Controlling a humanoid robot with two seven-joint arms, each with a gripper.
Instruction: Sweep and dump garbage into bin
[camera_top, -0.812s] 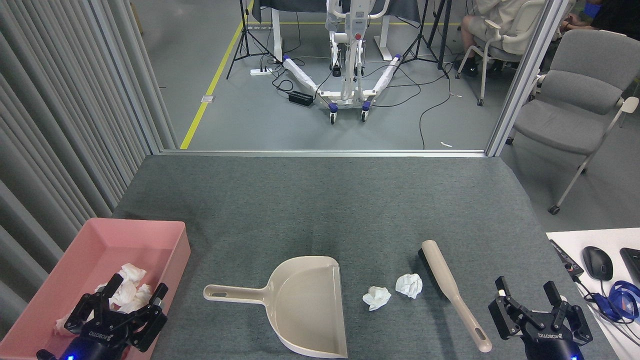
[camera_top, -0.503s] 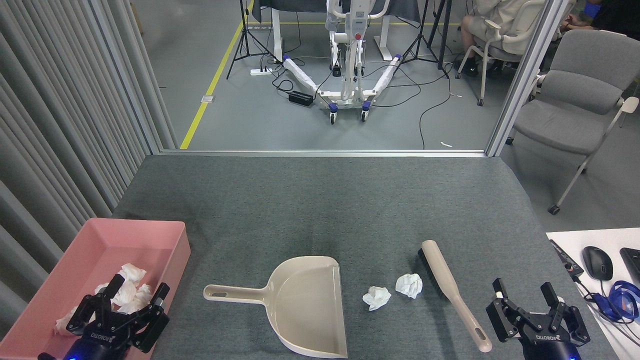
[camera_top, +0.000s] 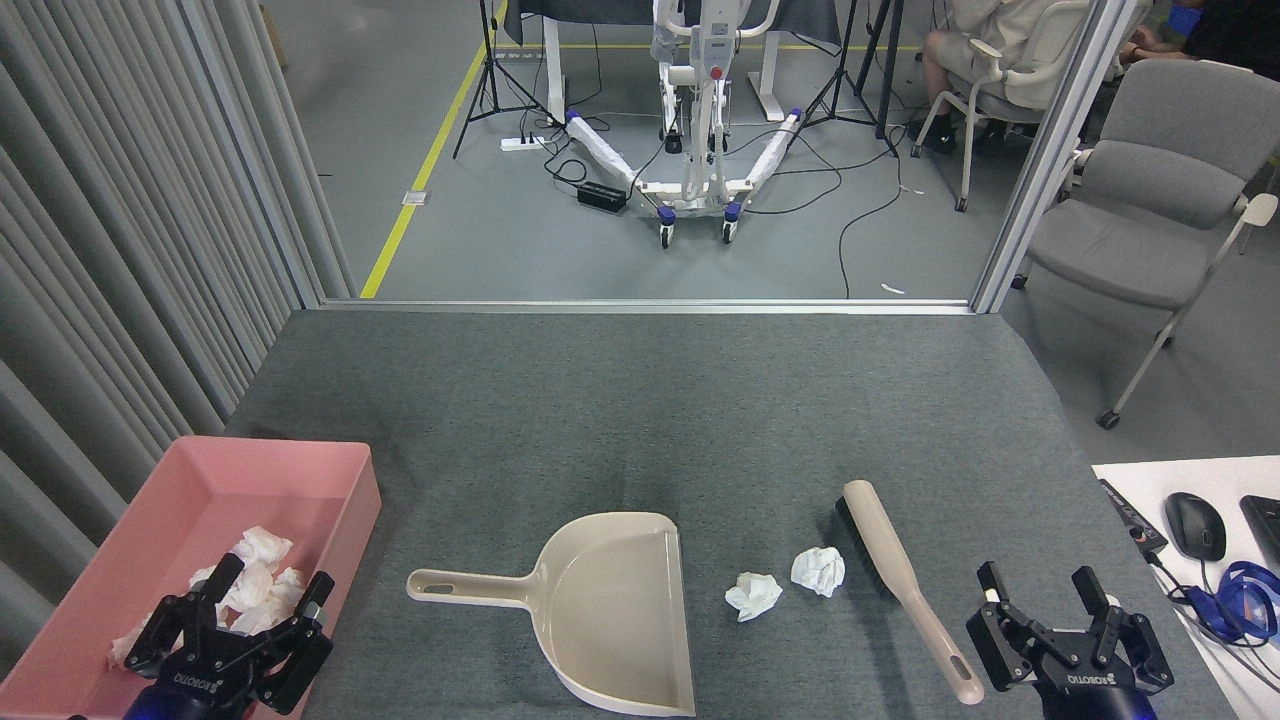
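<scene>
Two wads (camera_top: 785, 582) left at lower centre, between dustpan (camera_top: 610, 610) and brush (camera_top: 905, 585); several already in bin (camera_top: 300, 470). Left claw (camera_top: 270, 598) and right claw (camera_top: 1040, 590) both spread wide, empty.

two loose wads (camera_top: 754, 595) (camera_top: 818, 571) (more binned), one dustpan (camera_top: 610, 610), one brush (camera_top: 905, 585).

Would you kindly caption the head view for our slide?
Both pincers, left and right, open; two wads lie between dustpan and brush.
</scene>
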